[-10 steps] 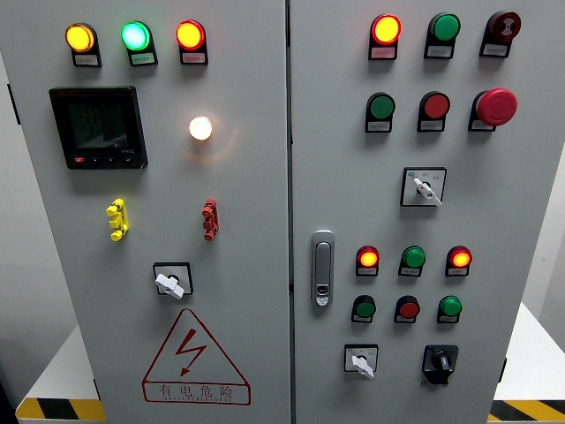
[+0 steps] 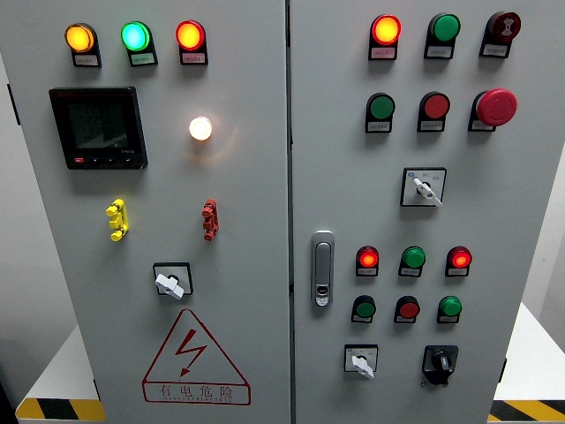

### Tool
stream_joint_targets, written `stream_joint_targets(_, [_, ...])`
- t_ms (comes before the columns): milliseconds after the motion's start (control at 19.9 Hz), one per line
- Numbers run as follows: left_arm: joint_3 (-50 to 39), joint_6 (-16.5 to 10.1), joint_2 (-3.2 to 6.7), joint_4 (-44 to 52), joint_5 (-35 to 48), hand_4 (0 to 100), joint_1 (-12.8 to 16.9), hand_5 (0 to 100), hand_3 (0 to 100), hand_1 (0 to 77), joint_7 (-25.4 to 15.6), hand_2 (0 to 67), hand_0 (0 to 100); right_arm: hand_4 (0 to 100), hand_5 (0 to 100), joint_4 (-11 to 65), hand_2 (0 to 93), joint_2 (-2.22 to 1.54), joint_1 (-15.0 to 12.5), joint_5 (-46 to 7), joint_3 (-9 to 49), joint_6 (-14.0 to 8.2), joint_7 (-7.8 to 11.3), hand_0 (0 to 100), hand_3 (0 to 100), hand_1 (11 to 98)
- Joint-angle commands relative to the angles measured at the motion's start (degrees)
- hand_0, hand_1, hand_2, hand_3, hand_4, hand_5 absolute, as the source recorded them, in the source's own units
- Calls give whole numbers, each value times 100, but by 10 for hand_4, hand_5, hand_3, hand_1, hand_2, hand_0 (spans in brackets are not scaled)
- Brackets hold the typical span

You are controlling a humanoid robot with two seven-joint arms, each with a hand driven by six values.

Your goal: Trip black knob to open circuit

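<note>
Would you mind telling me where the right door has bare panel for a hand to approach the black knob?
The black knob sits at the door's bottom right. Bare panel lies below the door handle, left of the white selector. Directly above the knob it is crowded: two rows of round buttons. Neither hand is in view.

**Panel surfaces: materials and finish**

Cabinet doors [image 2: 247, 177]: painted sheet metal by the look, light grey, smooth, matt to satin. Door handle [image 2: 322, 268]: bright metal, polished, chrome-like. Black knob [image 2: 439, 361]: glossy black plastic on a black plate. White selector switches [image 2: 169, 283]: smooth white plastic. Pilot lamps [image 2: 189, 35]: translucent glossy plastic lenses, black surrounds. Mushroom button [image 2: 496, 106]: shiny red plastic. Meter [image 2: 98, 127]: black plastic frame, glossy screen. Warning triangle [image 2: 194, 358]: flat printed sticker, low sheen. Yellow and red fittings [image 2: 116, 219]: moulded plastic.
</note>
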Motion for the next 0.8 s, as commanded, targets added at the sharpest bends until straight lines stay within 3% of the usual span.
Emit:
stream_joint_targets(0, [0,0,0,0,0,98,2,86,262,0,0,195,0,64,164,1,0,0,-8,-9,-6,-2,0,858,142,357])
stream_joint_targets(754, [0,0,0,0,0,98,2,86,262,0,0,194,0,61,159,-8,0,-18,45,-18,-7,7,-26,844,139,358])
